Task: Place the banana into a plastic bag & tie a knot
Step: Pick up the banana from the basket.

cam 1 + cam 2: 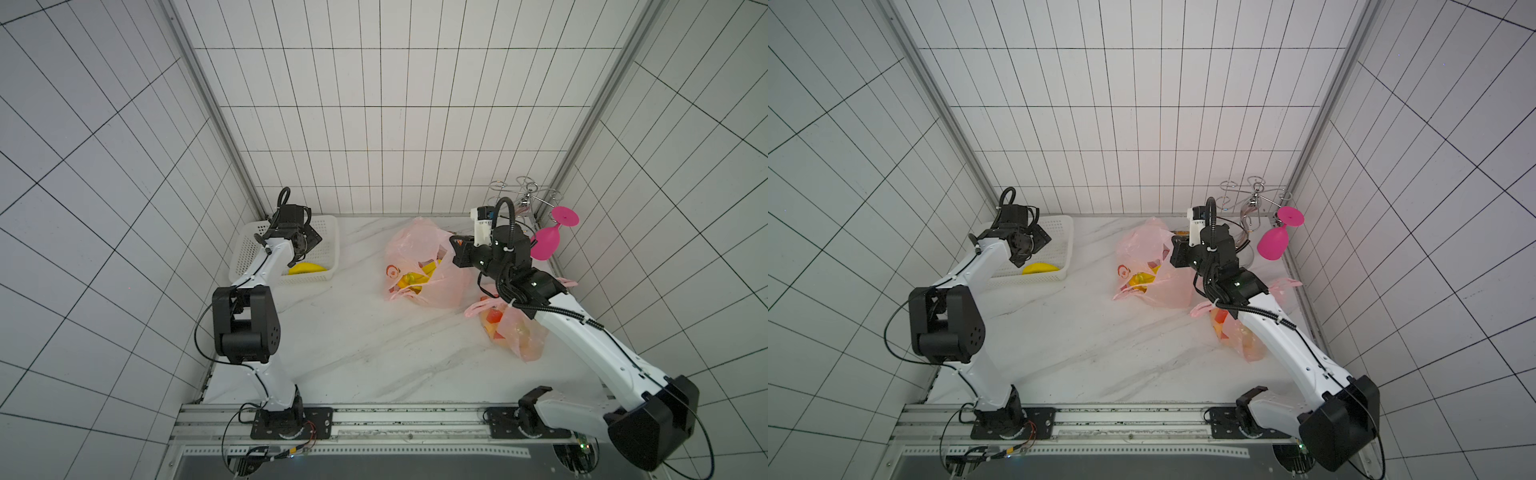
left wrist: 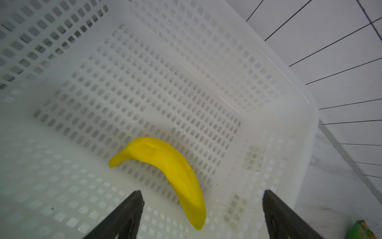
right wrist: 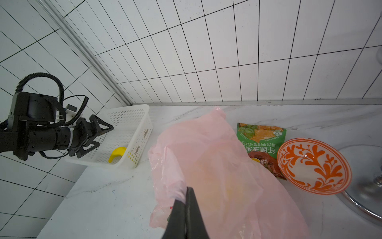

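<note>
Left tool (image 3: 105, 136) is wide open with nothing in it, hanging over the white basket (image 2: 258, 68) at the far left of the tabletop (image 1: 353, 353). The banana (image 2: 165, 165) lies flat on the basket floor, alone, against the wall nearest my bases. It is not bagged yet.

Key relation: the banana is straight below and slightly ahead of the left tool. In the left wrist view one end sits between my two spread fingers, and the body runs ahead of the tool, curving toward one finger's side. In both top views its long axis runs side to side along that basket wall. My judgement is that the closing line already crosses the banana's width near that end. So the next move is a short drop and a close, maybe a small shift forward to take the thicker middle. The basket wall is close, so a finger could clip it.

Right tool (image 3: 188, 189) is pinched closed on a fold of the pink plastic bag (image 3: 217, 165), which is mid-tabletop, well apart from the basket. Yellow and orange stuff shows through the bag in a top view (image 1: 415, 278), but I can't tell what it is.

The left arm is the nearer one by far, and the right arm is busy with the bag. The carry goes sideways from the basket toward the bag. I can't tell from here how open the bag's mouth is.
</note>
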